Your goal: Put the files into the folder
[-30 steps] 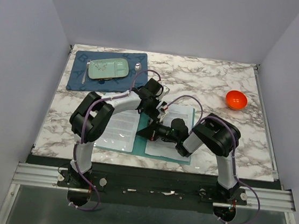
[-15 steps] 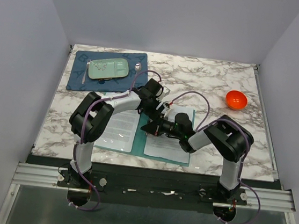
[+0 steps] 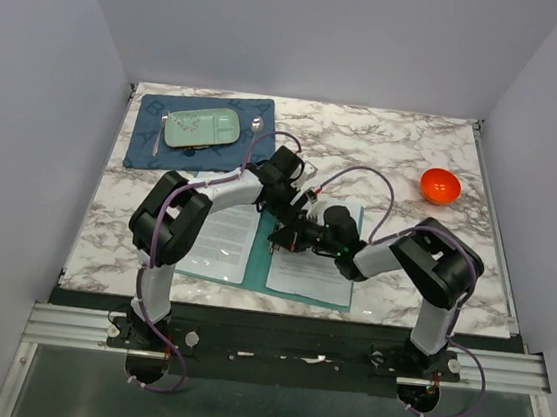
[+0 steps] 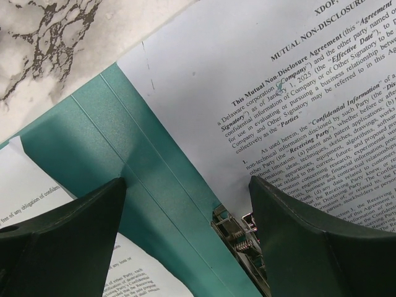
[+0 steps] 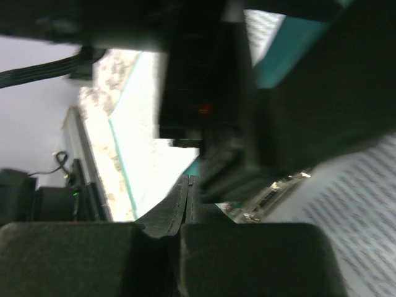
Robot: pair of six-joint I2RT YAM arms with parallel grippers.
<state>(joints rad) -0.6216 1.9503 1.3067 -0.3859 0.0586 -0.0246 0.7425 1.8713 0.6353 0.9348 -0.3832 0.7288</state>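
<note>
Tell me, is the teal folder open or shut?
Open: the thin teal folder lies spread flat, white printed sheets on both halves, metal spine clip showing.

place: robot lab cell | cues: plain enclosing walls (image 3: 30,90), marble-print table (image 3: 396,146), aluminium mounting rail (image 3: 74,324)

Teal folder (image 4: 124,142), white files (image 4: 210,62) with black text, grey-veined white marble table (image 3: 386,145).

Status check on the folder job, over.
Left gripper open above folder spine. Right gripper shut beside metal clip. Files on both halves. Both crowd the spine.
</note>
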